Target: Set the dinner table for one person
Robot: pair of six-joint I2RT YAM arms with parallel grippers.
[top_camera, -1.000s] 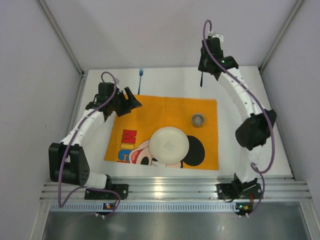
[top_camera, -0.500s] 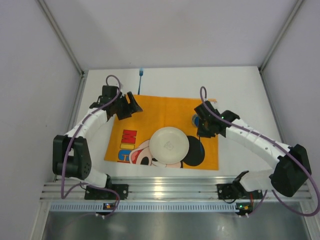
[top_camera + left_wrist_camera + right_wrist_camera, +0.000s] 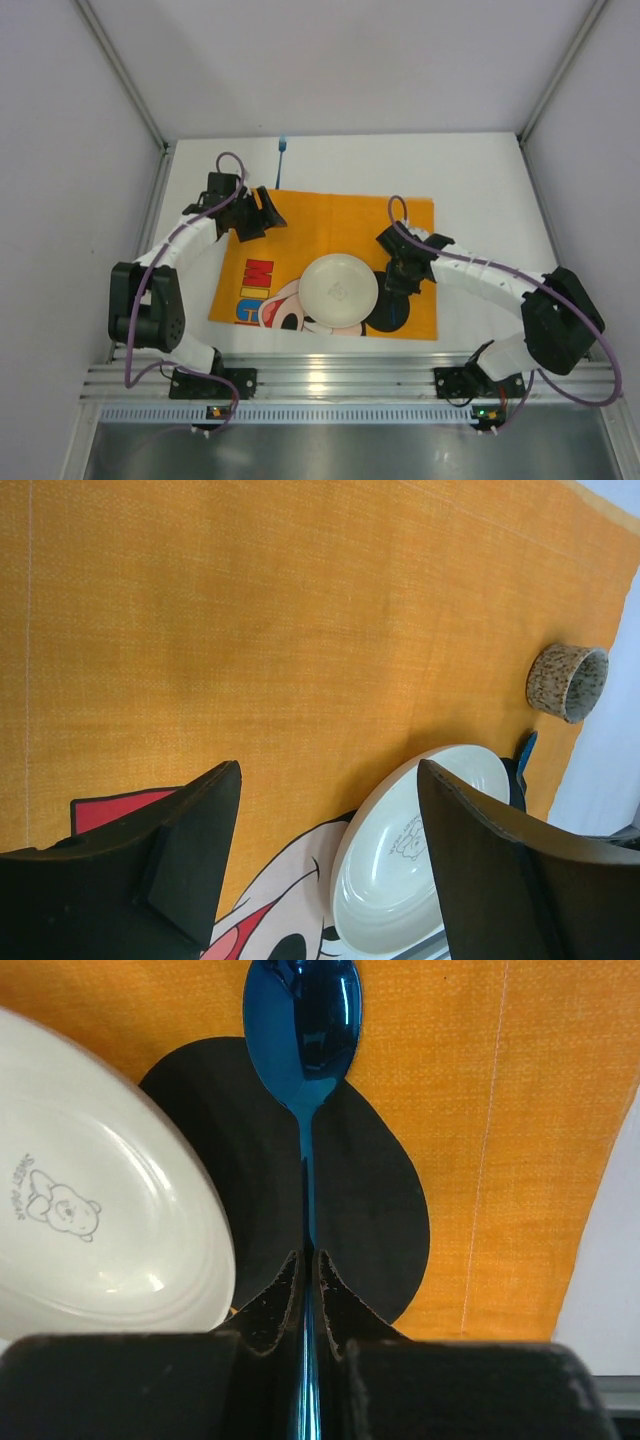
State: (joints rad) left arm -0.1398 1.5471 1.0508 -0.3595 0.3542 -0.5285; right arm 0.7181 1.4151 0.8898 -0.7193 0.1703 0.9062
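Note:
The dinner table (image 3: 480, 180) is a white top with an orange mouse placemat (image 3: 330, 220) on it. A white plate (image 3: 340, 288) lies on the placemat's near middle. My right gripper (image 3: 398, 280) is shut on the handle of a shiny blue spoon (image 3: 302, 1020), held low over the black mouse ear just right of the plate (image 3: 90, 1230). My left gripper (image 3: 262, 212) is open and empty over the placemat's far left corner. In the left wrist view its right finger overlaps the plate (image 3: 420, 850). A speckled cup (image 3: 567, 682) stands beyond; my right arm hides it in the top view.
A blue fork (image 3: 282, 152) lies on the bare table beyond the placemat's far left corner. Grey walls enclose the table on the left, far and right sides. A metal rail (image 3: 330, 375) runs along the near edge.
My right arm has swung from the table's far side down to the placemat, carrying the spoon to just right of the plate. My left gripper has shifted slightly.

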